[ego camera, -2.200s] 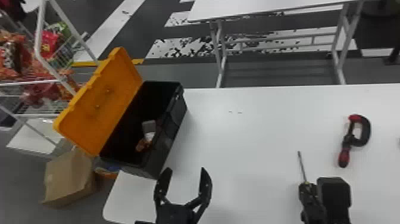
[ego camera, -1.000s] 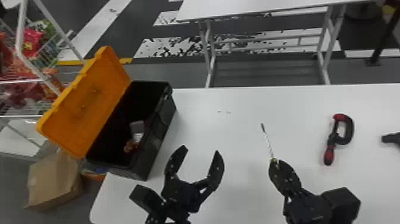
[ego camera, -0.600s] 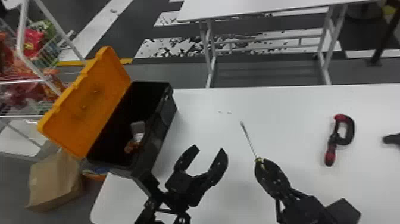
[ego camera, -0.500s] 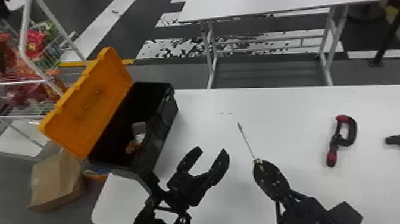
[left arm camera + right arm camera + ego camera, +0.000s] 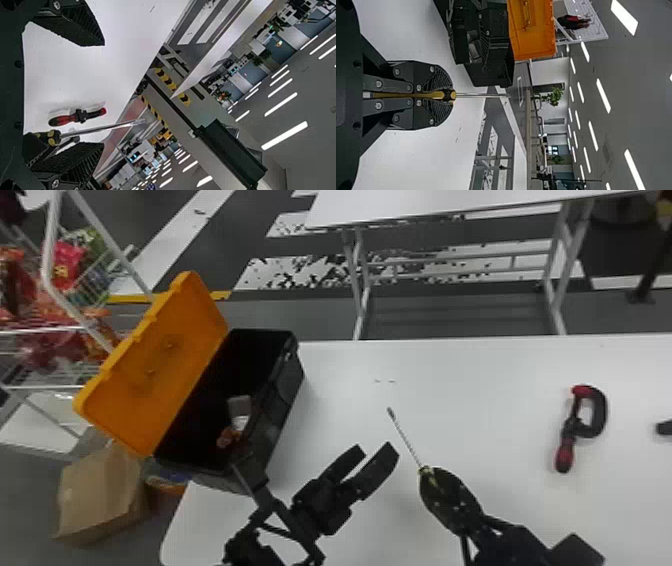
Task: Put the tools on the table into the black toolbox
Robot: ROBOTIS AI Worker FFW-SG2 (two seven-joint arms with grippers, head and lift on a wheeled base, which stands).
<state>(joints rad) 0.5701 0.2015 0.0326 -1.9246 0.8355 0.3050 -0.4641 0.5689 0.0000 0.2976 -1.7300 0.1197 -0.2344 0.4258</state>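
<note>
At the left end of the white tabletop (image 5: 490,390), the black toolbox (image 5: 282,405) stands with its orange lid (image 5: 165,365) raised. Near it, the left tool (image 5: 376,451) hangs empty, its fingers parted. Next, the right tool (image 5: 428,474) grasps a screwdriver (image 5: 407,441) by its handle, the shaft pointing outward. Farther right lie a red-and-black clamp (image 5: 565,445) and, at the head view's edge, a dark object (image 5: 665,427).
</note>
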